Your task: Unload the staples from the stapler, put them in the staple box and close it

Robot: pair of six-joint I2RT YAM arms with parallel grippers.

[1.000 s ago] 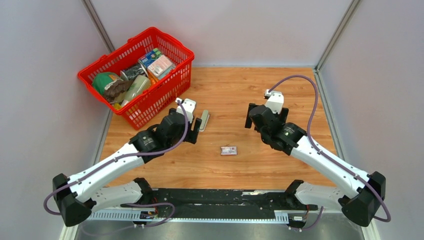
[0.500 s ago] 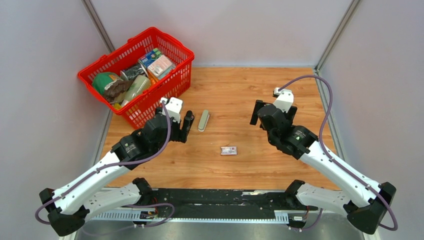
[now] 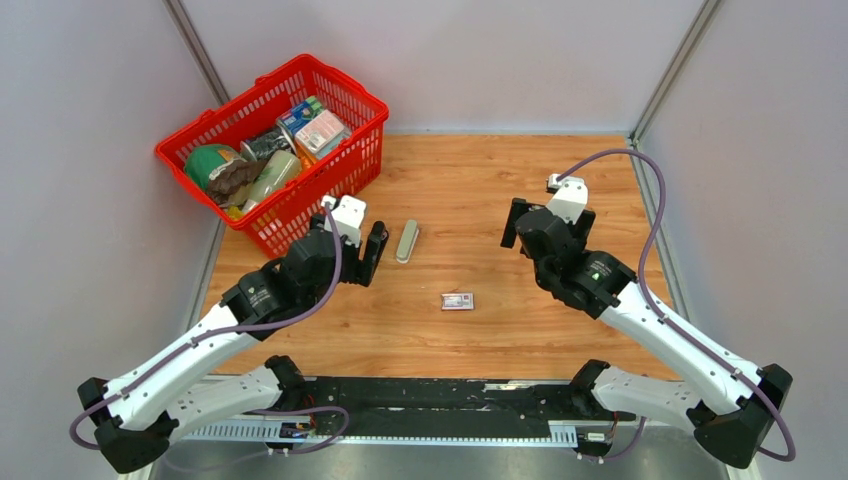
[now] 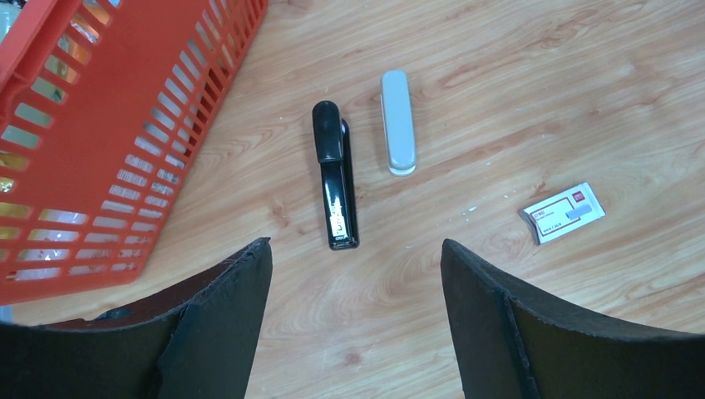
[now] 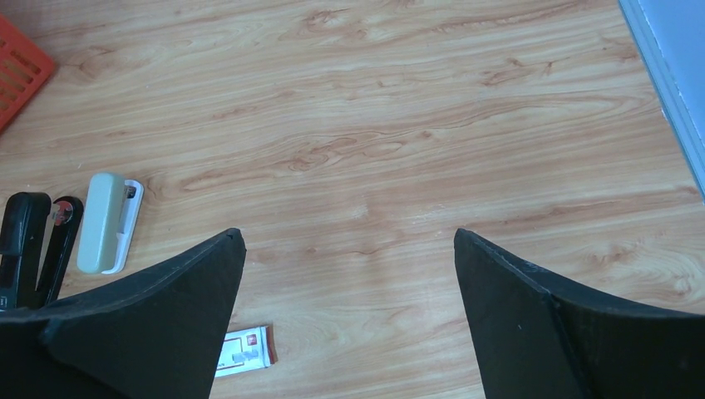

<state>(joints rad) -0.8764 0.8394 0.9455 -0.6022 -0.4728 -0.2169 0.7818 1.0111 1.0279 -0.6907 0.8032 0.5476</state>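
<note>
The black stapler (image 4: 335,179) lies flat on the wooden table, well below my left gripper's fingertips. It also shows at the left edge of the right wrist view (image 5: 23,249). In the top view it shows just right of my left gripper. No staples show in any view. My left gripper (image 4: 356,243) is open and empty, high over the table and near the basket in the top view (image 3: 365,255). My right gripper (image 5: 349,233) is open and empty, over bare wood on the right in the top view (image 3: 520,222), well away from the stapler.
A grey-beige oblong bar (image 3: 406,241) lies just right of the stapler (image 4: 397,133). A small white-and-red box (image 3: 457,301) lies mid-table (image 4: 565,212). A red basket (image 3: 330,95) holding several items stands at the back left, close to my left gripper.
Over the last second my left arm pulled back and to the left, away from the grey bar. My right arm shifted slightly right. Both have held still for the last half second.
</note>
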